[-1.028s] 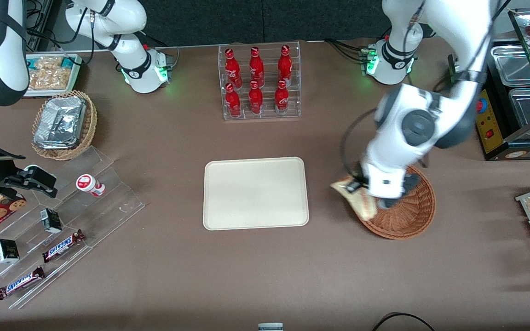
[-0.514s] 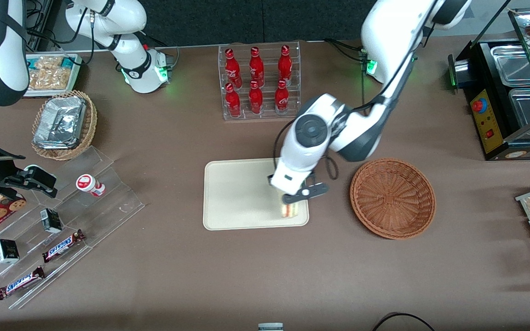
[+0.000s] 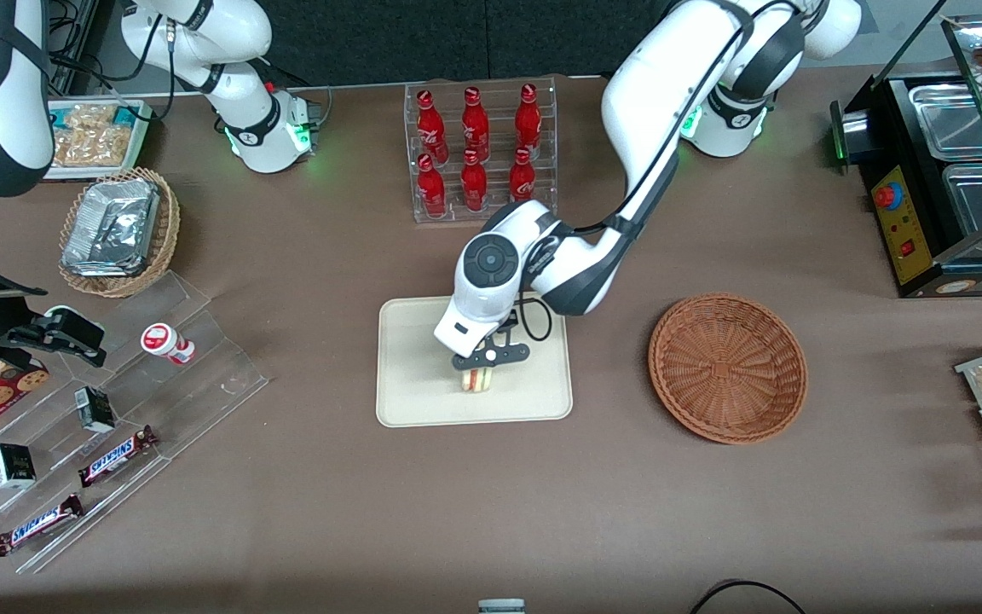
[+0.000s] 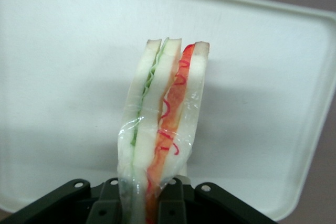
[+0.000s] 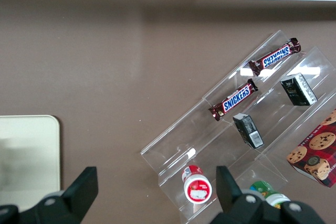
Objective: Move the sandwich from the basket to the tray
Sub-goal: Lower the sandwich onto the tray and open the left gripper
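Observation:
My left gripper (image 3: 477, 368) hangs over the middle of the cream tray (image 3: 410, 388), shut on the sandwich (image 3: 476, 380). In the left wrist view the wrapped wedge of sandwich (image 4: 163, 124) stands between the black fingers (image 4: 102, 211), white bread with green and red-orange layers showing, and the tray (image 4: 63, 87) fills the background beneath it. Whether the wedge touches the tray surface I cannot tell. The reddish-brown wicker basket (image 3: 728, 367) sits beside the tray toward the working arm's end, with nothing in it.
A clear rack of red bottles (image 3: 480, 152) stands farther from the front camera than the tray. Toward the parked arm's end are a tan basket with foil containers (image 3: 117, 230) and acrylic steps with candy bars (image 3: 116, 456). A black appliance (image 3: 943, 170) stands at the working arm's end.
The left arm lifted the sandwich out of the basket, carried it sideways over the tray and now holds it lower at the tray's middle. The basket is left with nothing inside.

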Motion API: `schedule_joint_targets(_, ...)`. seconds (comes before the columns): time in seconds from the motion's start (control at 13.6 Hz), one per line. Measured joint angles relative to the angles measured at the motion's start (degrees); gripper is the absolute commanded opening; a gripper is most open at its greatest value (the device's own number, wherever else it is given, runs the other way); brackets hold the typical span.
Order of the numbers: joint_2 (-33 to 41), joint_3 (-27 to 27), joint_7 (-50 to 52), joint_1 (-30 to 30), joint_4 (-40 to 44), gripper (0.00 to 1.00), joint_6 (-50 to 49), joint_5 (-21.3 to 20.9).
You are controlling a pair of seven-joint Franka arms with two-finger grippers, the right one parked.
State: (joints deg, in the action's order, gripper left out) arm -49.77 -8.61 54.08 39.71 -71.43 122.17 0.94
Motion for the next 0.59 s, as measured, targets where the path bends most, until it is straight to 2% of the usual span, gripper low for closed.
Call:
schedule_joint_targets(0.07,-1.1,0.0,0.0,0.3,0.0,0.29,0.8,-0.7)
schedule_joint_targets(0.15,-2.1,0.0,0.0,0.6,0.1,0.78,1.6,-1.2)
schedule_joint_targets(0.22,-2.7,0.0,0.0,0.8,0.3,0.99,2.2,-1.5)
schedule_joint_targets(0.59,-2.3,0.2,2.5,0.8,4.2,1.00,-1.1,-1.5)
